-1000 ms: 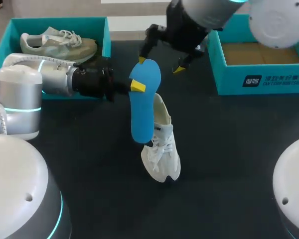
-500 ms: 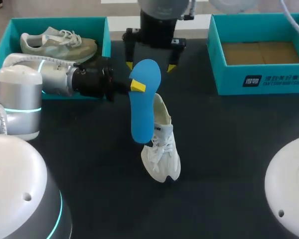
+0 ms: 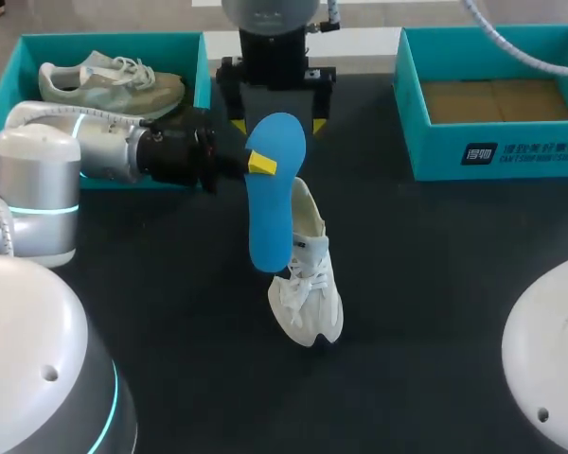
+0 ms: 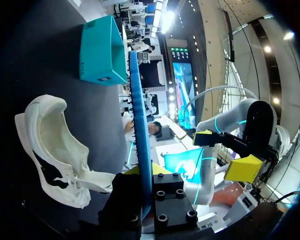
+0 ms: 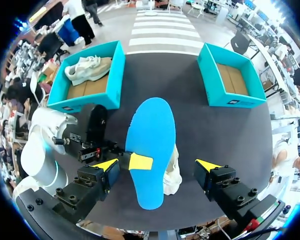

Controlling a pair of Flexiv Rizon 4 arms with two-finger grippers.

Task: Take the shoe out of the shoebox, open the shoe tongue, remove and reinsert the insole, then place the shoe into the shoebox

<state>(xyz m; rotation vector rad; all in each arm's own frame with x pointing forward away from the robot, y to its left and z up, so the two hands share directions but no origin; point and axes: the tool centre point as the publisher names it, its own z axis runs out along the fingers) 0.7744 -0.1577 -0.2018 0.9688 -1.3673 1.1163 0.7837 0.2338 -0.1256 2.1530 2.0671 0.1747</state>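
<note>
Black table (image 3: 435, 284) is flanked at its far edge by two teal boxes. The right shoebox (image 3: 492, 156), black print on its wall, is seen empty. The left shoebox (image 3: 114, 40) holds a grey-green shoe (image 3: 114, 83). The white shoe (image 3: 308, 293) lies mid-table. The blue insole (image 3: 275, 208) is pinched on edge by the left gripper (image 3: 258, 163), near the shoe's heel. The right gripper (image 3: 277, 125) is spread wide, nothing gripped.
</note>
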